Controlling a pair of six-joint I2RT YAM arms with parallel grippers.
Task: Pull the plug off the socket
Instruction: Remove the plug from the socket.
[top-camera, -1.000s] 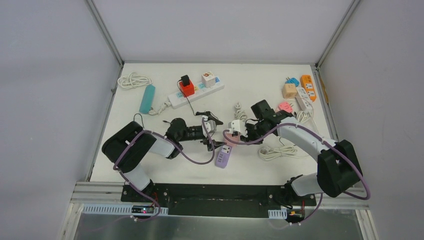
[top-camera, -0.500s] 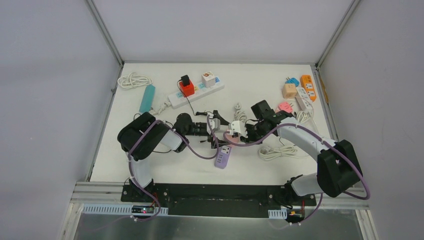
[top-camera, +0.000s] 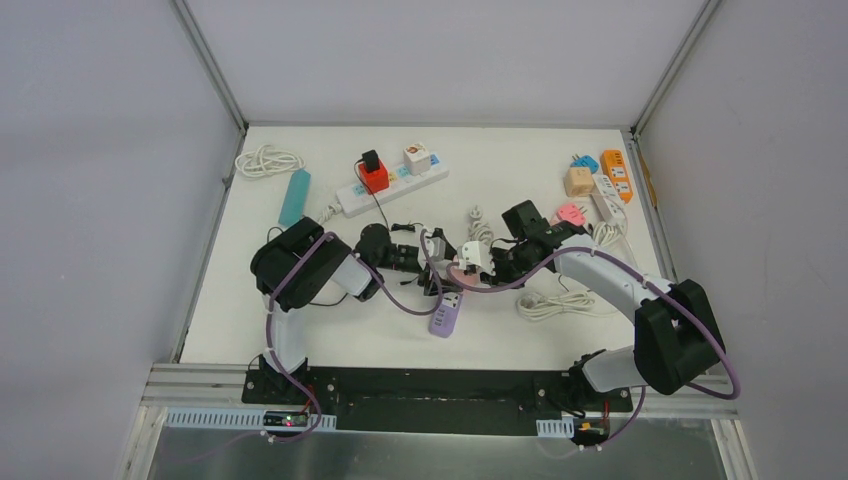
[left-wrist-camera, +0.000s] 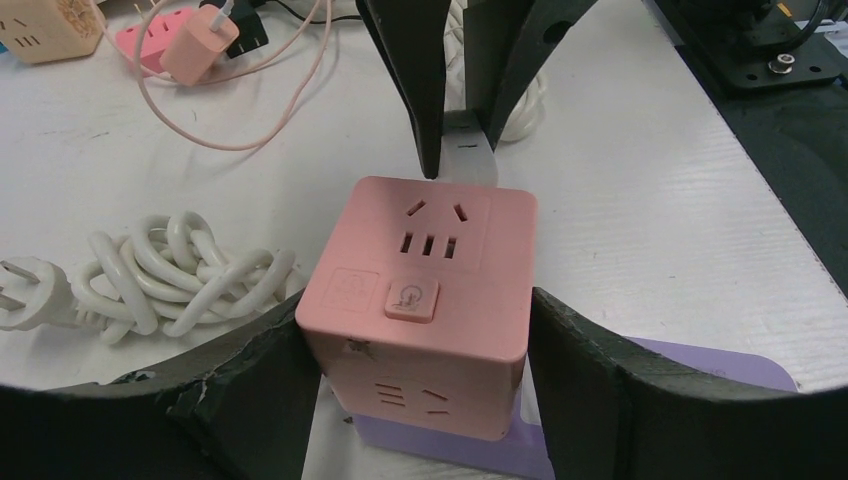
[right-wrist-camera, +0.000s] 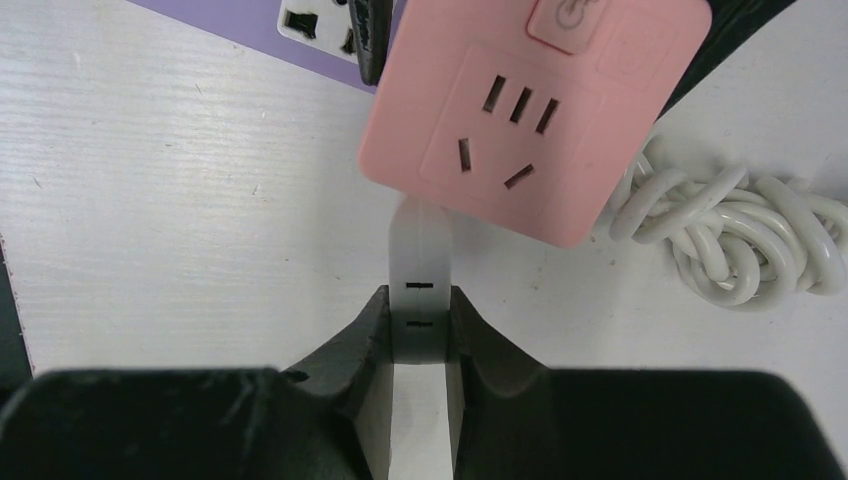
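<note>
Nearest on the desk (top-camera: 330, 330): a purple power strip (top-camera: 446, 312) lying flat, with its far end under the cube. A loose white cord loop (top-camera: 552, 302) sits to its right, below the right arm.

Mid-desk: the left hand (left-wrist-camera: 415, 330) is closing on the pink socket cube (left-wrist-camera: 420, 290), one finger at each side wall. The cube sits over the end of the purple strip, and I can't tell whether they touch. The right hand (right-wrist-camera: 420, 305) is pinched tight on the white plug (right-wrist-camera: 420, 250). The plug's front end butts against the cube's side wall. Its prongs are hidden, so I can't tell how deep it's seated. The two hands are nose to nose, with cube and plug between them.

Just beyond: a bundled white cable (left-wrist-camera: 170, 270) beside the cube.

Far side: a white power strip (top-camera: 390, 190) carries a red-black adapter (top-camera: 375, 180) and a white cube adapter (top-camera: 417, 157). A teal bar (top-camera: 294, 197) lies left of it, and a coiled white cord (top-camera: 268, 160) is in the far-left corner. At far right is a cluster with a pink adapter (top-camera: 570, 213), a tan cube (top-camera: 578, 180) and an orange strip (top-camera: 616, 165).
</note>
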